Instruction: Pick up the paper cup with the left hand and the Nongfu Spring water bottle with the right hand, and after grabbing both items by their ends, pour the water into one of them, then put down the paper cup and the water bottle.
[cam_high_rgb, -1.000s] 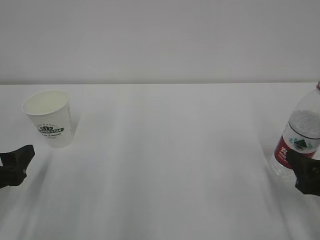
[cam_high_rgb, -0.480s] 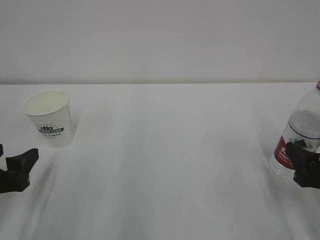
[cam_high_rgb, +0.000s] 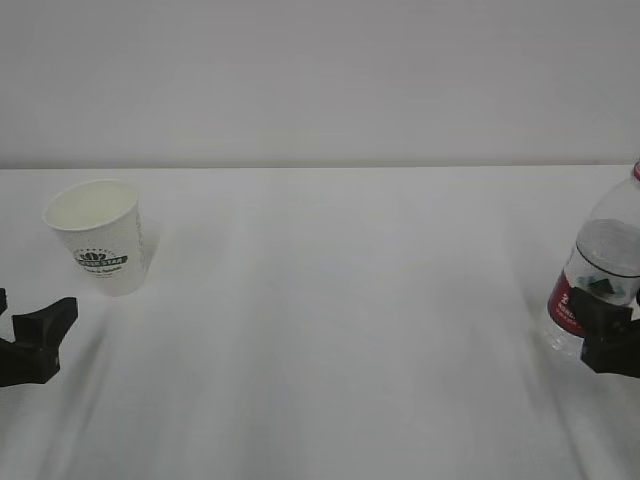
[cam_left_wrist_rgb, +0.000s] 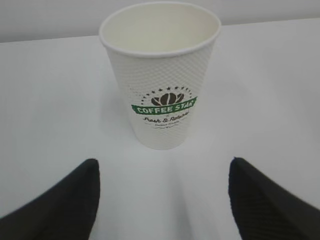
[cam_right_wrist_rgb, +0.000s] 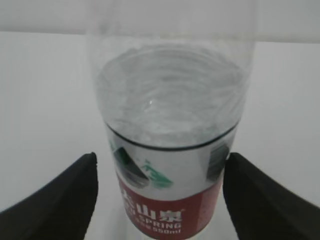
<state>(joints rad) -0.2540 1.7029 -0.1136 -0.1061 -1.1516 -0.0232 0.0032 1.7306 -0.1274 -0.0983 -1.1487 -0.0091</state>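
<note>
White and upright, the paper cup stands at the table's left with the left gripper low just in front of it, jaws spread wide, empty and clear of its sides. At the far right edge the Nongfu Spring water bottle stands upright, water partway up, the right gripper level with its label, fingers splayed either side, gripping nothing. Bare white table stretches wide between cup and bottle, a pale wall behind.
</note>
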